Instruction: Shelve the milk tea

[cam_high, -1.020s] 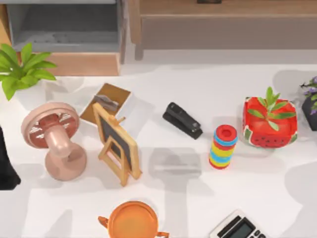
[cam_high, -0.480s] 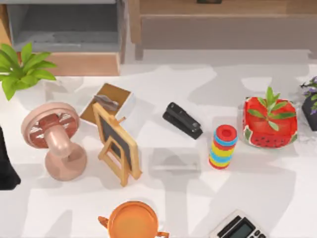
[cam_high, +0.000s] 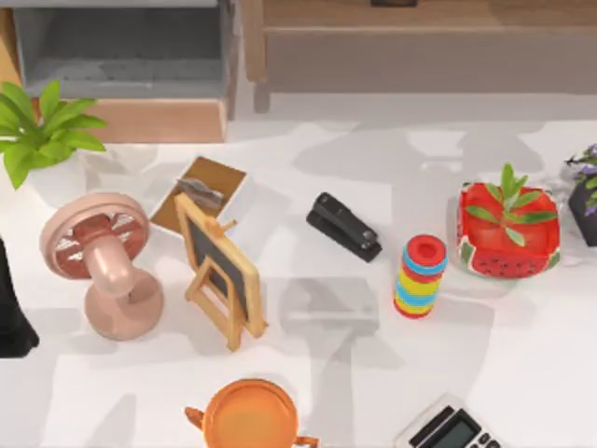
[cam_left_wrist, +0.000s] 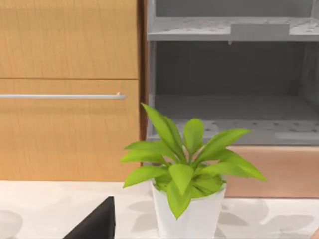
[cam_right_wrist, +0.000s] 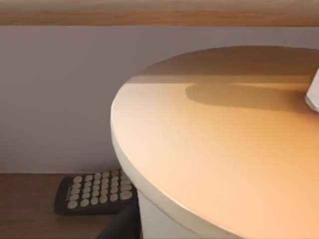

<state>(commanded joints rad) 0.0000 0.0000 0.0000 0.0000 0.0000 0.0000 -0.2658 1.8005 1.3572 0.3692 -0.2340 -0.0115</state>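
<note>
White table (cam_high: 392,177) spread wide, and at its far edge on the left the grey shelf unit (cam_high: 121,47) stands open, the left wrist view looking straight into its empty bay (cam_left_wrist: 229,107) past the potted plant (cam_left_wrist: 192,172). Down in size: pink desk fan (cam_high: 98,257), red watermelon planter (cam_high: 508,233), orange two-handled pot (cam_high: 250,418), then the wooden chalkboard easel (cam_high: 219,271). And there's the milk tea (cam_high: 201,196), a white cup with a round lid, upright at the right gripper, near the wooden shelf. Smaller still: black stapler (cam_high: 343,226), the coloured ring stack (cam_high: 420,275), a calculator (cam_high: 448,429) at the near edge. Only one dark finger of each gripper can be seen, so open or shut, I cannot tell; a dark piece of the left arm (cam_high: 11,317) sits at the left edge. That cup looks light and stiff but crushable, smooth-sided; likely best held gently across its white sides.
</note>
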